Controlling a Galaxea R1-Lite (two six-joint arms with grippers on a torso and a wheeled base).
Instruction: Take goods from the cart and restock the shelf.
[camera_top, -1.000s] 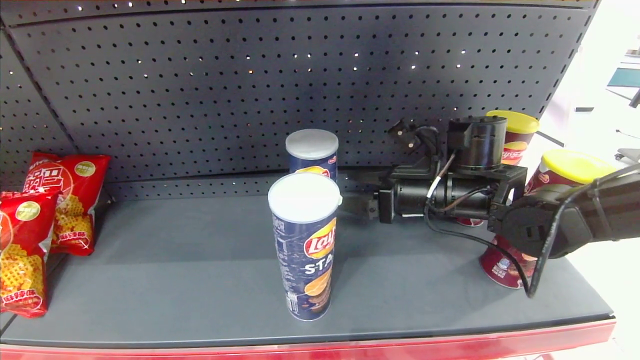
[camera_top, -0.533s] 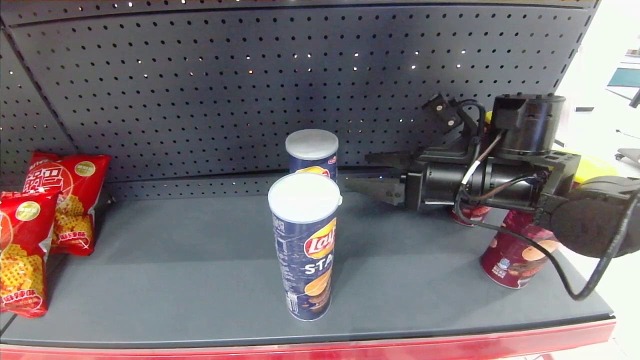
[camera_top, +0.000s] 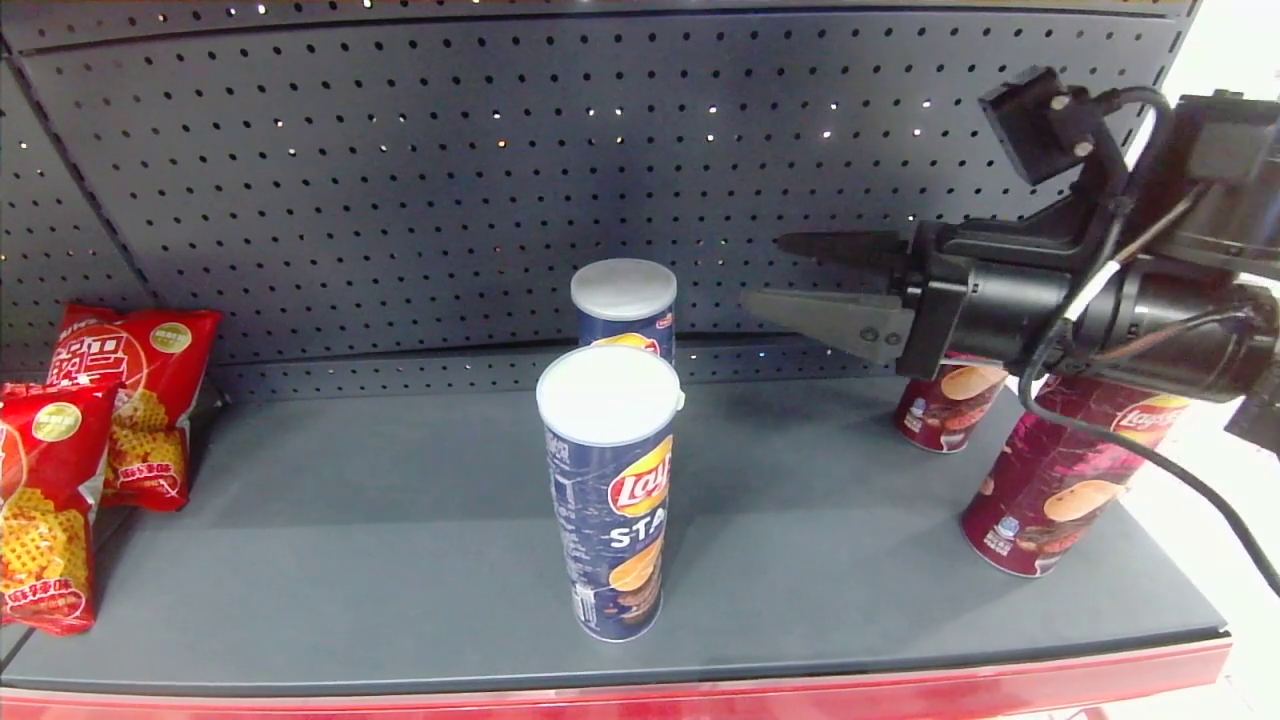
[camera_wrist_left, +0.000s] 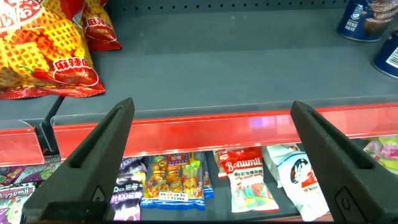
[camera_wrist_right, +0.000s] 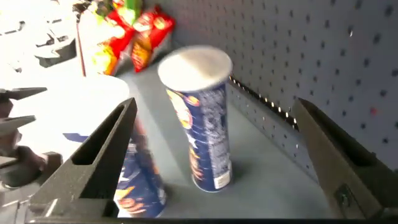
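Two blue chip cans with grey lids stand upright mid-shelf, one in front (camera_top: 610, 490) and one behind it (camera_top: 624, 305). My right gripper (camera_top: 762, 270) hangs open and empty above the shelf, to the right of the rear can and clear of it. From the right wrist, the rear blue can (camera_wrist_right: 202, 118) stands beyond the spread fingers, with the front can (camera_wrist_right: 140, 180) blurred beside it. Two dark red cans (camera_top: 1065, 480) (camera_top: 948, 405) stand at the shelf's right end under the right arm. My left gripper (camera_wrist_left: 212, 106) is open and empty, low before the shelf's red front edge (camera_wrist_left: 186, 127).
Red snack bags (camera_top: 130, 400) (camera_top: 45, 500) lean at the shelf's left end. A perforated back panel (camera_top: 400, 180) closes the rear. Bare shelf floor (camera_top: 350, 520) lies between the bags and the blue cans. Packed sweets (camera_wrist_left: 186, 183) fill the lower shelf.
My right gripper has risen and drawn back to the right, away from the blue cans, staying open. The red cans' lower halves now show under the arm.
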